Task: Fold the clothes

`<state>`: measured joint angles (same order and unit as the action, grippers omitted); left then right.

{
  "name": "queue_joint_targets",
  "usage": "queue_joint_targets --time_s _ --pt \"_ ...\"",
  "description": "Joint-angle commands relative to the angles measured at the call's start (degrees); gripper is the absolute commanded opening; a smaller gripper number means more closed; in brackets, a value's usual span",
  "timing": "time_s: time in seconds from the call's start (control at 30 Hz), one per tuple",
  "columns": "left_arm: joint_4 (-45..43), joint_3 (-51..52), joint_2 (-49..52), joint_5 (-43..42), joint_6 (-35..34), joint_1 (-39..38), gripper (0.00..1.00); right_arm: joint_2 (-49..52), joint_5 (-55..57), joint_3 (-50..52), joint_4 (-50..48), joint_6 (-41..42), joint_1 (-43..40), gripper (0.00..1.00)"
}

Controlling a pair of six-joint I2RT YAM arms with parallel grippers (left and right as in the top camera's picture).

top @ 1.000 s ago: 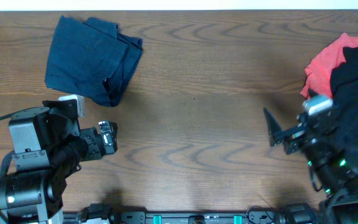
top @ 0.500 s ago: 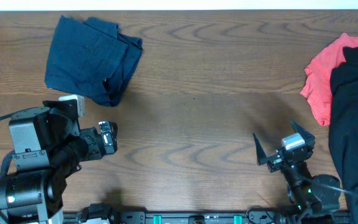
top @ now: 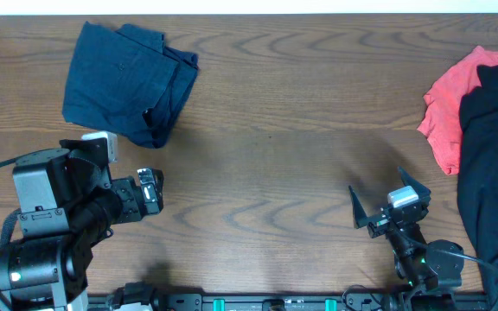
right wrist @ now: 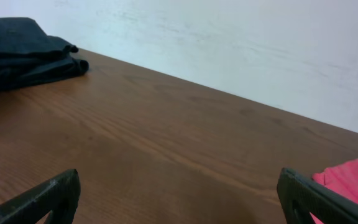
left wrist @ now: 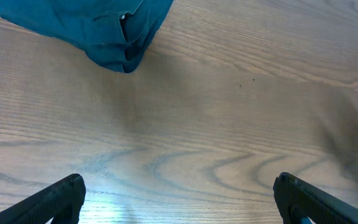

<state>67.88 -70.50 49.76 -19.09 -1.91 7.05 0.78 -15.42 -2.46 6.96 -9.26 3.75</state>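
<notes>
Folded navy blue shorts [top: 128,80] lie at the table's back left; they also show in the left wrist view [left wrist: 98,28] and the right wrist view [right wrist: 23,53]. A coral-red garment [top: 452,99] and a black one [top: 495,164] lie piled at the right edge; the red one shows in the right wrist view [right wrist: 353,180]. My left gripper [top: 151,192] is open and empty at the front left, below the shorts. My right gripper [top: 387,197] is open and empty at the front right, left of the black garment.
The wooden table [top: 275,138] has bare surface between the shorts and the pile. A white wall [right wrist: 229,43] runs behind the table's far edge.
My right arm has drawn back from the black garment toward the front edge, its gripper open and empty. The left arm has not moved.
</notes>
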Motion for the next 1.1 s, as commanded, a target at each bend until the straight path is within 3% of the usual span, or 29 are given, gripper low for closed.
queue_joint_targets --time_s 0.0,0.7,0.77,0.9,1.07 --pt "0.0 0.0 0.0 0.3 -0.7 -0.1 0.98 -0.5 -0.7 0.4 -0.1 1.1 -0.4 0.99" --pt "0.0 0.0 -1.2 0.4 -0.7 -1.7 0.98 -0.5 -0.7 0.4 -0.1 1.1 -0.4 0.99" --pt "-0.8 0.1 -2.9 4.3 0.1 -3.1 0.98 -0.5 -0.7 0.4 -0.1 1.1 -0.4 0.99" --pt "-11.3 3.3 -6.9 7.0 0.2 -6.2 0.98 -0.5 -0.7 0.4 -0.1 1.1 -0.4 0.99" --pt "-28.9 15.1 -15.3 6.9 0.2 -7.1 0.98 -0.5 -0.7 0.4 -0.1 1.1 -0.4 0.99"
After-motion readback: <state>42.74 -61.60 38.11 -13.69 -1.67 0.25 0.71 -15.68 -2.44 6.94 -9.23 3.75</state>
